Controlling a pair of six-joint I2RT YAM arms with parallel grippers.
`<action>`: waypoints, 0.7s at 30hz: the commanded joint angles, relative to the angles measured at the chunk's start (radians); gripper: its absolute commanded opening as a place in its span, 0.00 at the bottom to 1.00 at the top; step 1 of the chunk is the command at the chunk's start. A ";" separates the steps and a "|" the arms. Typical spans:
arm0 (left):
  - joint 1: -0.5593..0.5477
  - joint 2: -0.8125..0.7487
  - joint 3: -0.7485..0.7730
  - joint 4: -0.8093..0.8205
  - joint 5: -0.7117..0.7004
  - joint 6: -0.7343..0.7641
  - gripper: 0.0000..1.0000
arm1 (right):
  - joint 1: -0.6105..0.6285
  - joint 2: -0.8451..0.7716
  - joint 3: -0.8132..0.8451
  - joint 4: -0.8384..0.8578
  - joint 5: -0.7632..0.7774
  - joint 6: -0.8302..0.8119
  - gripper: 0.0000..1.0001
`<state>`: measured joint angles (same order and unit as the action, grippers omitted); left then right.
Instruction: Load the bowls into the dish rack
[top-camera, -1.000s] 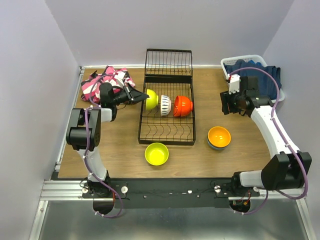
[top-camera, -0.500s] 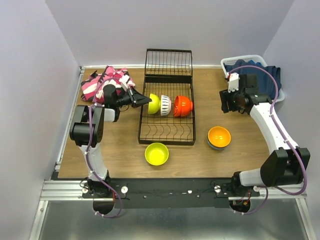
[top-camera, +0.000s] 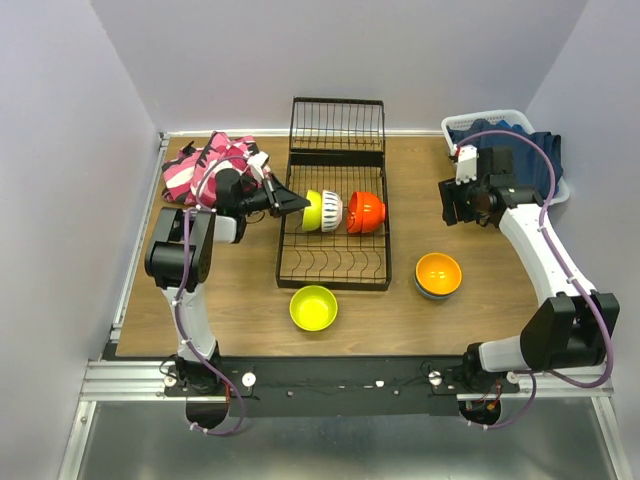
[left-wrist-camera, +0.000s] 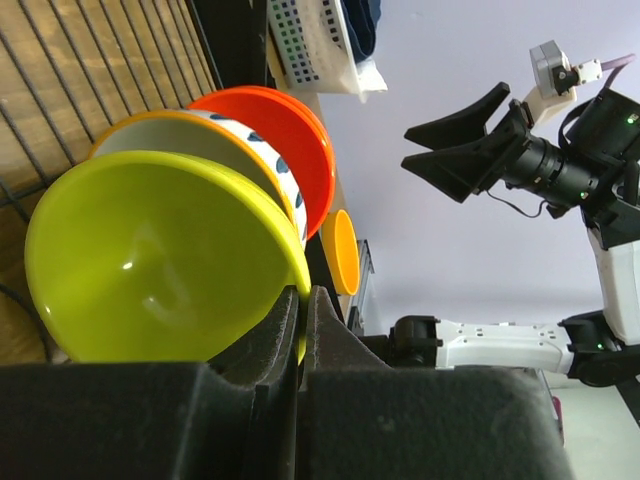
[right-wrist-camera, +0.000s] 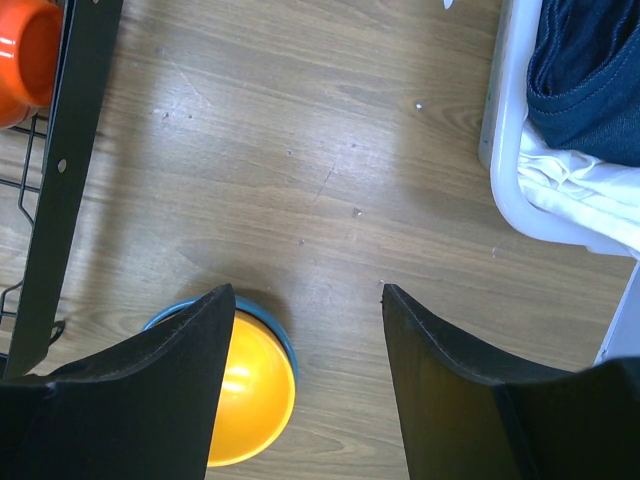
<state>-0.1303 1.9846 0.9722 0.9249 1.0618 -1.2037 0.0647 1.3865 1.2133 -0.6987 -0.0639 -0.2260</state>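
The black wire dish rack (top-camera: 334, 258) stands mid-table. In it a lime green bowl (top-camera: 312, 208), a cream-white bowl (top-camera: 331, 210) and a red-orange bowl (top-camera: 366, 211) stand on edge in a row. My left gripper (top-camera: 298, 204) is shut on the rim of the lime green bowl (left-wrist-camera: 150, 260). A second lime green bowl (top-camera: 313, 307) sits in front of the rack. An orange bowl (top-camera: 438, 271) is nested in a blue bowl (right-wrist-camera: 265, 325) at the right. My right gripper (top-camera: 452, 208) is open and empty above the table; the orange bowl (right-wrist-camera: 250, 400) shows by its left finger.
A white laundry basket (top-camera: 520, 122) with dark blue cloth stands at the back right. A pink, white and black cloth (top-camera: 205, 160) lies at the back left. The rack's upright wire section (top-camera: 338, 125) rises at the back.
My left gripper has moved right with the lime green bowl, bringing it up against the cream-white bowl in the rack. The right arm has barely moved.
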 joint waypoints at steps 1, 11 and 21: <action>0.024 0.026 0.020 -0.040 -0.020 0.041 0.03 | 0.004 0.020 0.043 -0.019 0.012 -0.001 0.69; 0.046 0.033 0.114 -0.422 -0.063 0.290 0.39 | 0.004 0.023 0.045 -0.018 0.012 -0.003 0.69; 0.047 -0.160 0.115 -0.678 -0.120 0.487 0.59 | 0.006 0.002 0.014 0.005 -0.002 -0.007 0.69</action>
<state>-0.0826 1.9499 1.0714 0.4873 0.9901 -0.9253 0.0647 1.4025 1.2259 -0.7002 -0.0643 -0.2279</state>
